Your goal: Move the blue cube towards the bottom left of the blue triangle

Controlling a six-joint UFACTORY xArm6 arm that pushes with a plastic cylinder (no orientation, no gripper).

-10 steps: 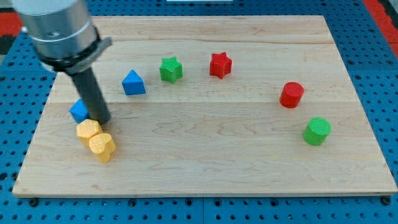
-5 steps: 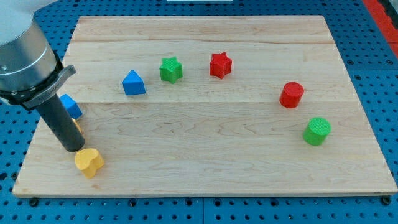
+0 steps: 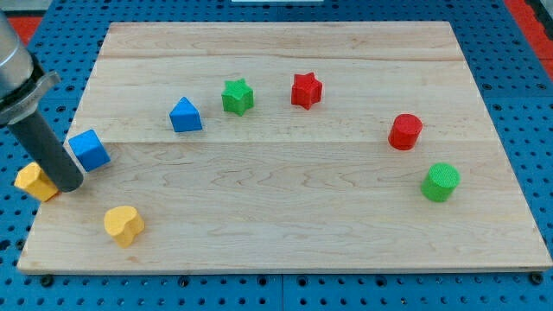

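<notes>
The blue cube [image 3: 89, 149] sits near the board's left edge. The blue triangle [image 3: 185, 115] lies up and to the right of it, well apart. My tip [image 3: 69, 185] rests at the left edge of the board, just below and left of the blue cube, touching or nearly touching its lower left side. A yellow block [image 3: 35, 182] lies right beside the tip on its left, hanging over the board's edge.
A yellow heart block [image 3: 123, 225] lies near the bottom left. A green star [image 3: 238, 96] and a red star [image 3: 306, 90] sit at top middle. A red cylinder [image 3: 404, 131] and a green cylinder [image 3: 441, 182] stand at the right. The wooden board [image 3: 285, 225] lies on a blue pegboard.
My tip has swept left and slightly down, from beside the yellow blocks to the board's left edge. One yellow block was pushed left off the edge; the blue cube shifted slightly.
</notes>
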